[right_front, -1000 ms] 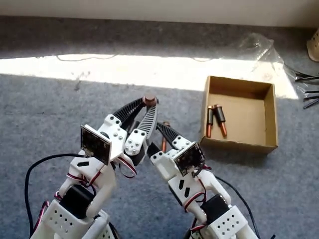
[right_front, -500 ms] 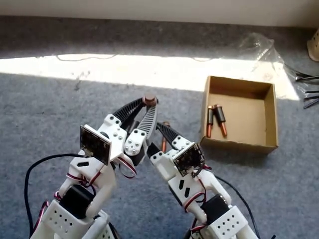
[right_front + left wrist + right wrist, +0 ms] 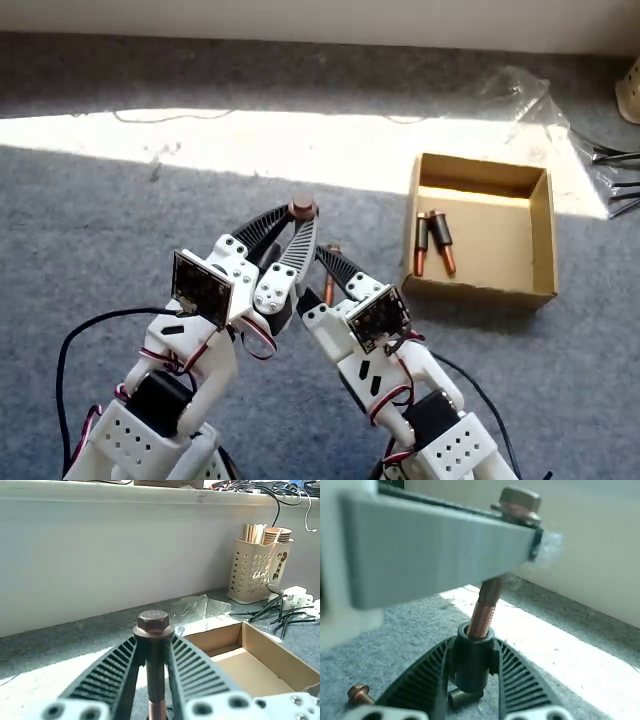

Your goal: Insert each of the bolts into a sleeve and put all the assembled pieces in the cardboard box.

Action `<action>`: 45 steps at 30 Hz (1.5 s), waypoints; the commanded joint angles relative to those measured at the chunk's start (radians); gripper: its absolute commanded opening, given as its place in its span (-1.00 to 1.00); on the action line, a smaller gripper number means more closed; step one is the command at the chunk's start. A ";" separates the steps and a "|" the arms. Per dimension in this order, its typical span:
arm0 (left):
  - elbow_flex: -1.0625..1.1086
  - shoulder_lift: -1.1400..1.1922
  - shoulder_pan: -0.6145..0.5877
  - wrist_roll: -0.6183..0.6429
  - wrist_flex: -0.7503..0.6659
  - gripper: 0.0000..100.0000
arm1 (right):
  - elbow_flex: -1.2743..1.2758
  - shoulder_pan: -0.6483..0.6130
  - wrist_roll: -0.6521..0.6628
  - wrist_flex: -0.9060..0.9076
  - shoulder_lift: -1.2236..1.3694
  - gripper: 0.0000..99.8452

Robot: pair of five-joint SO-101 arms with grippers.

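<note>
High view: cardboard box (image 3: 548, 235) on grey carpet (image 3: 90, 230), two assembled pieces (image 3: 441, 238) inside — sunlit strip (image 3: 250, 140) behind. Left gripper (image 3: 297, 218) clamped on bolt (image 3: 153, 625); right gripper (image 3: 472, 650) clenched round sleeve (image 3: 470, 670), bolt's threaded end in its mouth. Spare bolt (image 3: 359, 694) and spare sleeve (image 3: 462, 697) on carpet — slotted holder (image 3: 257, 567) by white wall (image 3: 100, 555).

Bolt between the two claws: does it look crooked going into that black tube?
Slightly. The bolt, held by the left gripper, enters the sleeve in the right gripper at a lean, not straight along it.
</note>
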 commanded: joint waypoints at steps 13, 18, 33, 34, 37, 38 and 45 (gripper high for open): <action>0.220 -0.315 -0.056 0.000 -0.028 -0.99 | 0.113 0.008 -0.094 -0.005 -0.013 -0.99; 0.226 -0.315 -0.051 0.000 -0.026 -0.99 | 0.113 0.008 -0.109 -0.005 -0.013 -0.99; 0.285 -0.315 -0.058 -0.008 -0.029 -0.92 | 0.113 0.008 -0.115 -0.004 -0.013 -0.99; 0.285 -0.315 -0.058 -0.008 -0.028 -0.88 | 0.113 0.008 -0.115 -0.004 -0.013 -0.99; 0.285 -0.315 -0.059 -0.008 -0.026 -0.81 | 0.113 0.008 -0.112 -0.004 -0.013 -0.99; 0.282 -0.315 -0.059 -0.008 -0.026 -0.81 | 0.113 0.008 -0.110 -0.004 -0.013 -0.99; 0.211 -0.315 -0.054 -0.008 0.018 -0.74 | 0.113 0.010 -0.110 -0.004 -0.013 -0.99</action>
